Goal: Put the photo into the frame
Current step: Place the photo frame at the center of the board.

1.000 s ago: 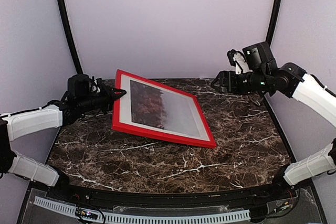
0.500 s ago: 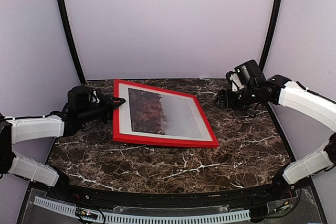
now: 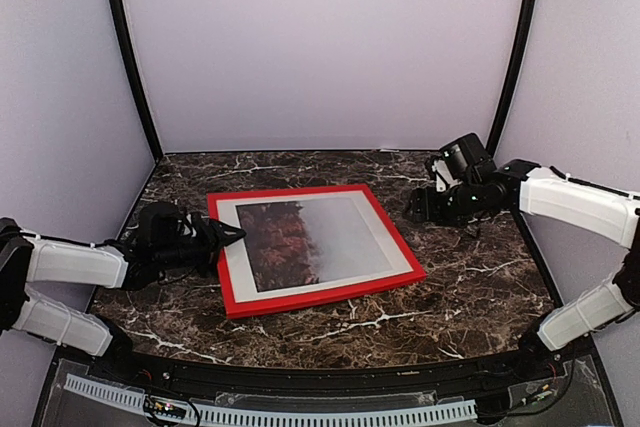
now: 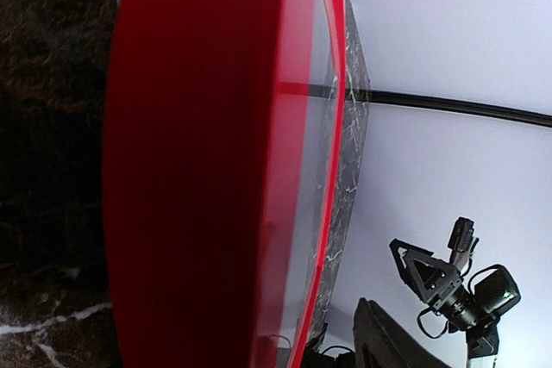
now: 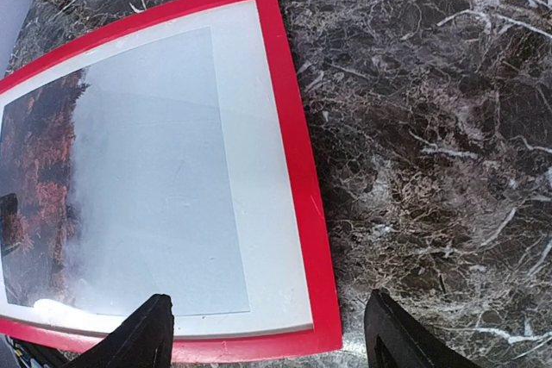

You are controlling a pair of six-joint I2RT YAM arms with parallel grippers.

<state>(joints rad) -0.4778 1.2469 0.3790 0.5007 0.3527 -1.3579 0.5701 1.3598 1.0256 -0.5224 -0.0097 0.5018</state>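
The red frame (image 3: 325,290) is tilted over the marble table, face up, its left side still raised. Inside it sits the photo (image 3: 305,244) of red-orange trees fading into fog, ringed by a white mat (image 5: 259,170). My left gripper (image 3: 228,237) is at the frame's left rail, jaws open around the edge. In the left wrist view the rail (image 4: 198,170) fills the picture and one finger (image 4: 388,338) stands off its face. My right gripper (image 5: 272,338) hovers open just above the frame's right corner (image 5: 297,152), holding nothing.
The dark marble table (image 3: 450,287) extends to the right of and in front of the frame. Lilac walls with two black poles (image 3: 128,57) close in the back and sides. The arm bases sit at the near edge.
The frame, held tilted up by my left gripper a second ago, is still coming down toward the table. The left jaws have opened. My right arm lowered toward the frame's right corner.
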